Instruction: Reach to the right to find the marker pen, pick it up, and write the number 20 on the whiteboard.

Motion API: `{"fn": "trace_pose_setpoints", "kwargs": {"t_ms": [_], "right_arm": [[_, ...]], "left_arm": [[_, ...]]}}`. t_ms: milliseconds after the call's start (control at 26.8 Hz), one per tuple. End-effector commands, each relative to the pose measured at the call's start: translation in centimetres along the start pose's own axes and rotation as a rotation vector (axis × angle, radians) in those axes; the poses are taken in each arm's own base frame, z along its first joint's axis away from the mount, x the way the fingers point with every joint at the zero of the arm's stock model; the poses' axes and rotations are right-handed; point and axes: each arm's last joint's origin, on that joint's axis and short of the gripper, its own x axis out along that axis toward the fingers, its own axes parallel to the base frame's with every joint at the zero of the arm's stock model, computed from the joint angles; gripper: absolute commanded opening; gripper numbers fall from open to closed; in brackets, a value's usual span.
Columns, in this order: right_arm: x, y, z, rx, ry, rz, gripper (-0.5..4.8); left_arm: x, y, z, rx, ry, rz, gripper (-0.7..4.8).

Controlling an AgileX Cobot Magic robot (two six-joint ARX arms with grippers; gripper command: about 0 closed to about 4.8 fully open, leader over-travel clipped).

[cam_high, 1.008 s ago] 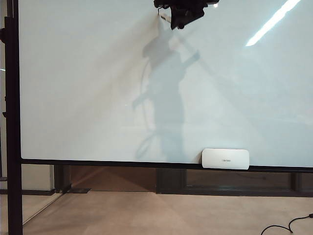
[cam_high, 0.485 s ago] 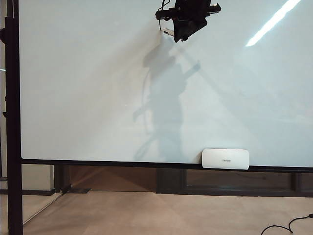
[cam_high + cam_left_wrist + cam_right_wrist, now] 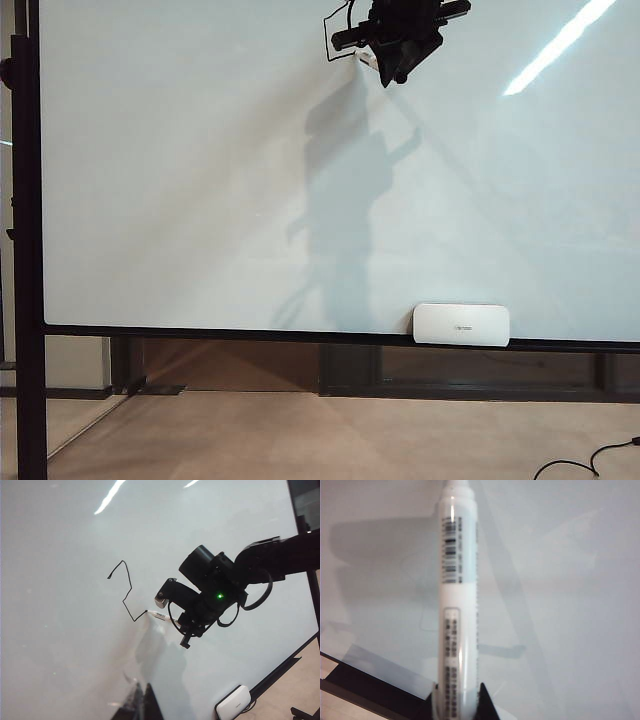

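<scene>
- Broadly, the whiteboard [image 3: 180, 180] filled the exterior view, black-framed on its stand.
- High on it, the right gripper [image 3: 167, 611] had its fingers clamped on the marker pen [image 3: 457, 605], tip against the board.
- A thin angular black stroke [image 3: 125, 587] ended at that tip.
- The left gripper's fingers [image 3: 142, 705] were closed, with nothing between them.
</scene>
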Motion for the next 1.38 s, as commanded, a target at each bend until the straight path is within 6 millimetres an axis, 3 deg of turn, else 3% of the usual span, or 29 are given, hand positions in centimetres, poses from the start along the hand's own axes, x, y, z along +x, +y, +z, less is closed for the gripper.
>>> {"fn": "trace_pose_setpoints", "kwargs": {"t_ms": [37, 224, 336, 485, 672, 1381], "right_arm": [[-1.0, -1.1, 0.7, 0.051, -0.035, -0.021, -0.02], [-4.5, -1.9, 2.0, 0.081, -0.076, 0.032, -0.02], [-7.1, -3.1, 3.4, 0.111, -0.183, 0.060, -0.02], [-8.9, -4.6, 5.1, 0.153, -0.350, 0.071, -0.02], [-8.7, -5.8, 5.3, 0.175, -0.381, 0.058, -0.02], [-6.6, -5.0, 4.8, 0.168, -0.349, 0.057, -0.02]], "left_arm": [[-0.1, 0.0, 0.2, -0.009, -0.010, -0.009, -0.05], [-0.1, 0.0, 0.1, -0.043, 0.001, -0.016, -0.05], [-0.1, -0.2, 0.1, -0.048, -0.011, -0.064, -0.05], [-0.1, -0.3, 0.1, -0.068, -0.029, -0.118, -0.05], [-0.1, -0.5, 0.2, -0.106, -0.040, -0.165, -0.05], [-0.1, -0.5, 0.1, -0.116, -0.034, -0.156, -0.05]]}}
